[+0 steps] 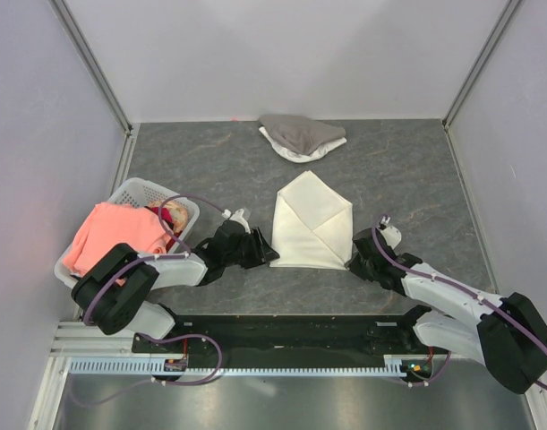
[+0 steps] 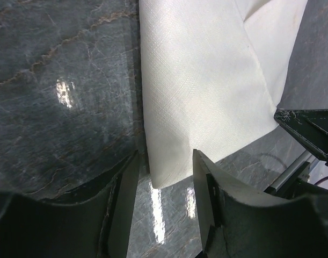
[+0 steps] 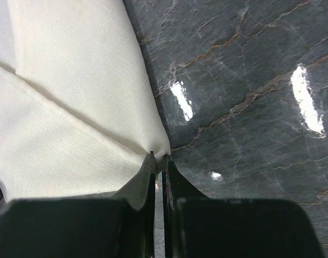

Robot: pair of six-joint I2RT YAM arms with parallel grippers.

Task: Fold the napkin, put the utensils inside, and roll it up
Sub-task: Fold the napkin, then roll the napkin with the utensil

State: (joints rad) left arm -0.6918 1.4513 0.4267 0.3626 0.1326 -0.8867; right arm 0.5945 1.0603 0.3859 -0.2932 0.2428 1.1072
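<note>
1. The right gripper (image 3: 159, 161) pinches the near-right corner of the napkin (image 1: 311, 224), jaws almost closed. The left gripper (image 2: 166, 158) straddles the near-left corner, jaws half apart, gripping nothing.
2. The napkin lies folded, mid-table (image 1: 416, 179).
3. No utensils are visible, and rolling seemingly remains.

The left end effector (image 2: 165, 180) has its two dark fingers (image 2: 206, 188) standing apart, with one corner of the napkin (image 2: 206, 80) between them. The cream napkin lies flat on the dark marbled tabletop (image 2: 62, 80), a fold edge running slantwise across it. The right end effector (image 2: 286, 117) meets another corner.
</note>
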